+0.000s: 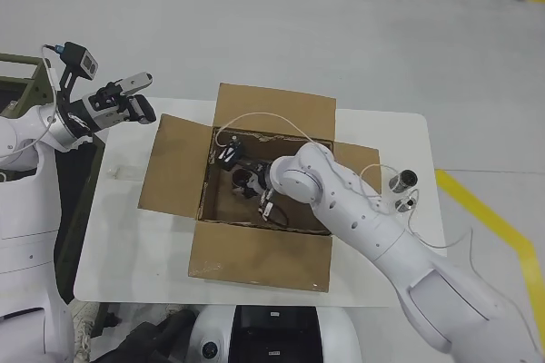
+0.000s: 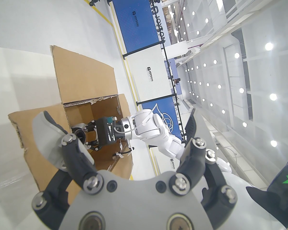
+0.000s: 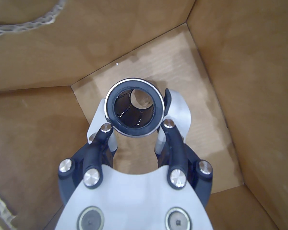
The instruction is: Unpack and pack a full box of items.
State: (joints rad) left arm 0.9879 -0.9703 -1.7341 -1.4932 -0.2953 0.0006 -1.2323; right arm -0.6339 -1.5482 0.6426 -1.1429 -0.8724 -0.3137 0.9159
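Note:
An open cardboard box sits in the middle of the white table. My right gripper is down inside it, shut on a metal cylinder bearing with a black ring end, held upright over the box floor. From the left wrist view the same bearing is seen in the right gripper inside the box. My left gripper hangs open and empty over the table's far left corner, well away from the box; its fingers are spread wide.
A second metal cylinder stands on the table to the right of the box, beside a loose white cable. A dark green crate is off the table's left side. The box flaps lie folded outward.

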